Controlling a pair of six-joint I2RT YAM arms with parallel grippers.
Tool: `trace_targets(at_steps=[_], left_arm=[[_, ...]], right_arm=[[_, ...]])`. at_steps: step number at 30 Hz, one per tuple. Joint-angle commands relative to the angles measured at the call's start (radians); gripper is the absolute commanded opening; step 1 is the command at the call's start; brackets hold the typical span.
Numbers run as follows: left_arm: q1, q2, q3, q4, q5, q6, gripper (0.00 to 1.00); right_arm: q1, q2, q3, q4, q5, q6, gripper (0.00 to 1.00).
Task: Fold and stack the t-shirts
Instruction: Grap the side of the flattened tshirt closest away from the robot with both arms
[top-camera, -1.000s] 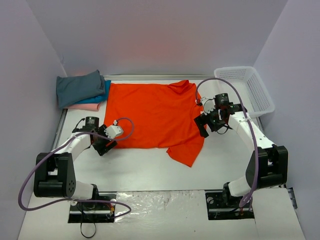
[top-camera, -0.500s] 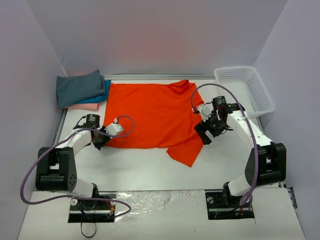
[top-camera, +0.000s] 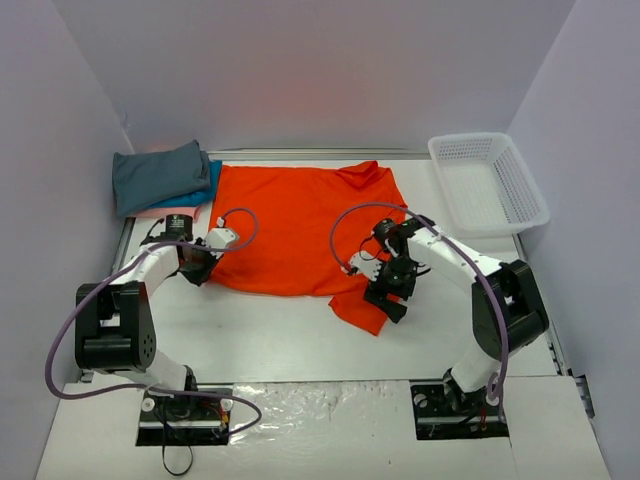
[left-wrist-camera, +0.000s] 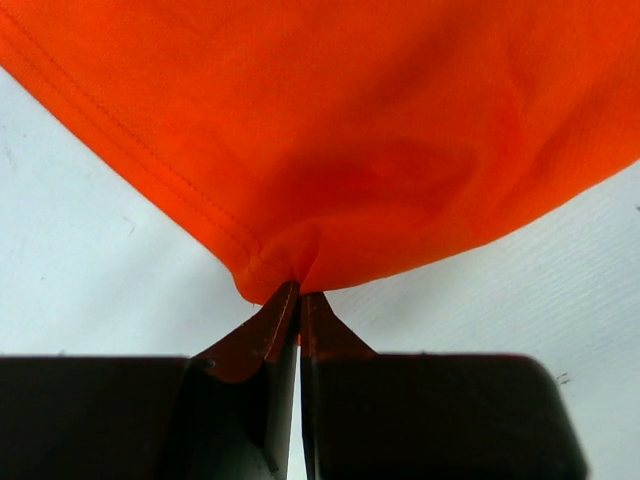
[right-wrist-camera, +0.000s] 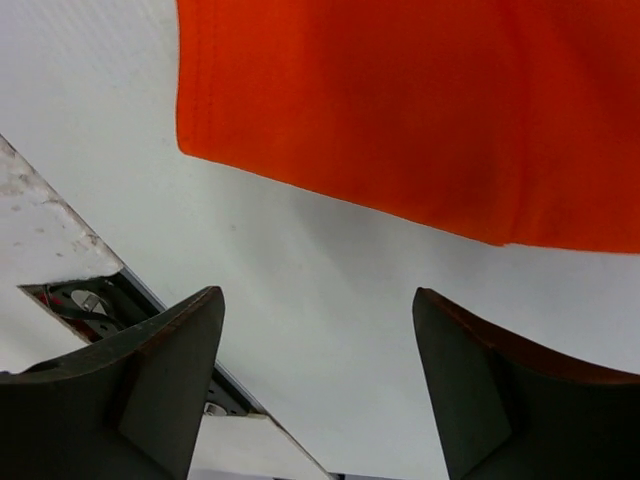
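I see the bright orange cloth t-shirt (top-camera: 300, 225) spread flat on the white surface (top-camera: 290, 335), from the middle up toward the far edge. One flap of it hangs out toward the near edge on the right side.

My left claw (top-camera: 200, 268) is at the shirt's near-left corner. In the left wrist view its jaws are pressed together on the hem, and the cloth puckers into a small peak right where the fingertips (left-wrist-camera: 285, 310) meet.

My right claw (top-camera: 390, 295) sits over that near-right flap. In the right wrist view its jaws stand wide apart with nothing between them but bare surface, and the flap's stitched edge lies just ahead of the fingers (right-wrist-camera: 165, 350).

In the far-left corner of the surface there is a pile of folded shirts. A dark grey-teal folded t-shirt (top-camera: 155, 175) is on top, a bright blue folded t-shirt (top-camera: 212, 175) pokes out beneath it beside the orange one, and a pale pink folded t-shirt (top-camera: 165, 212) is at the bottom.

A white plastic mesh basket (top-camera: 525, 195) stands in the far-right corner, apart from the orange shirt.
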Motion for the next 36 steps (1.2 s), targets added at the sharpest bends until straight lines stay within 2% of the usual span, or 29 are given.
trace_targets(at_steps=[1, 2, 6, 18, 26, 29, 30, 32, 35, 36], left_arm=[[0.004, 0.03, 0.05, -0.024, 0.039, -0.06, 0.02], [0.004, 0.034, 0.053, -0.024, 0.041, -0.066, 0.02], [0.004, 0.054, 0.068, -0.016, 0.039, -0.085, 0.02], [0.004, 0.039, 0.073, -0.02, 0.052, -0.099, 0.02], [0.004, 0.047, 0.047, -0.004, 0.068, -0.094, 0.02], [0.004, 0.043, 0.041, 0.0, 0.067, -0.097, 0.02], [0.004, 0.043, 0.039, 0.002, 0.07, -0.094, 0.02], [0.004, 0.034, 0.034, 0.002, 0.071, -0.097, 0.02], [0.005, 0.019, 0.027, 0.003, 0.075, -0.094, 0.02], [0.004, 0.016, 0.024, 0.002, 0.073, -0.092, 0.02]], right_arm=[[0.071, 0.048, -0.008, -0.111, -0.001, -0.041, 0.71], [0.089, 0.055, -0.013, -0.111, 0.004, -0.04, 0.68], [0.18, 0.103, -0.01, -0.098, -0.014, -0.034, 0.66], [0.266, 0.255, 0.018, 0.039, 0.016, 0.04, 0.69], [0.319, 0.332, 0.098, 0.066, 0.03, 0.115, 0.68], [0.362, 0.361, 0.108, 0.109, 0.053, 0.162, 0.62], [0.371, 0.379, 0.11, 0.116, 0.064, 0.17, 0.55], [0.393, 0.398, 0.108, 0.143, 0.084, 0.204, 0.49], [0.399, 0.436, 0.092, 0.177, 0.122, 0.224, 0.23], [0.398, 0.441, 0.087, 0.18, 0.131, 0.226, 0.18]])
